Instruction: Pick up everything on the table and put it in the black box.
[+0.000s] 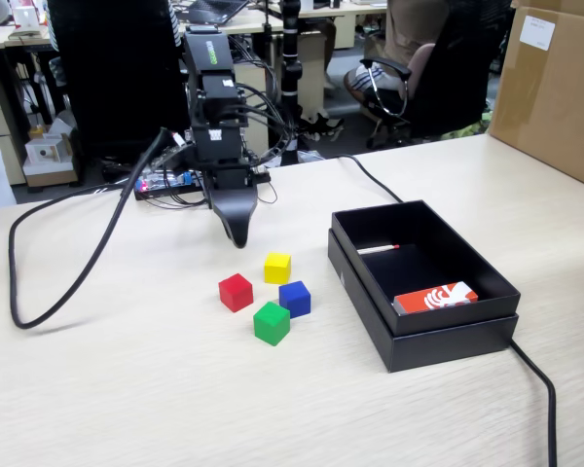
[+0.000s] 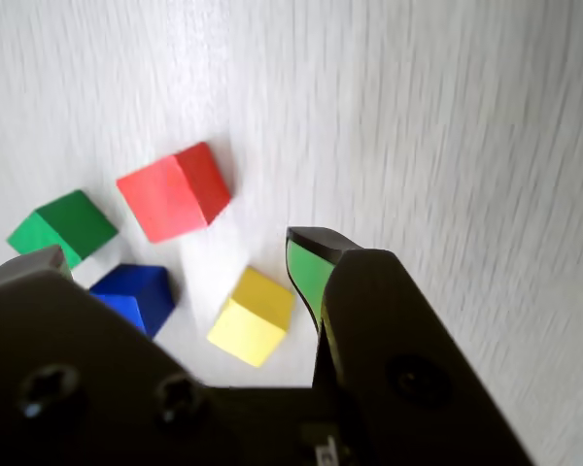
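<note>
Hovering above the red cube, the claw [image 2: 175, 254] spreads wide and empty to straddle it, while yellow, blue and green cubes cluster close on the counter [image 1: 127, 389], the black box [image 1: 467, 341] alongside.

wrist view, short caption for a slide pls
Open gripper hovers above red, green, blue and yellow cubes.

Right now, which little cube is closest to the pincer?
The red cube. It sits just below the pincer, while the yellow, blue and green cubes lie farther away.
</note>
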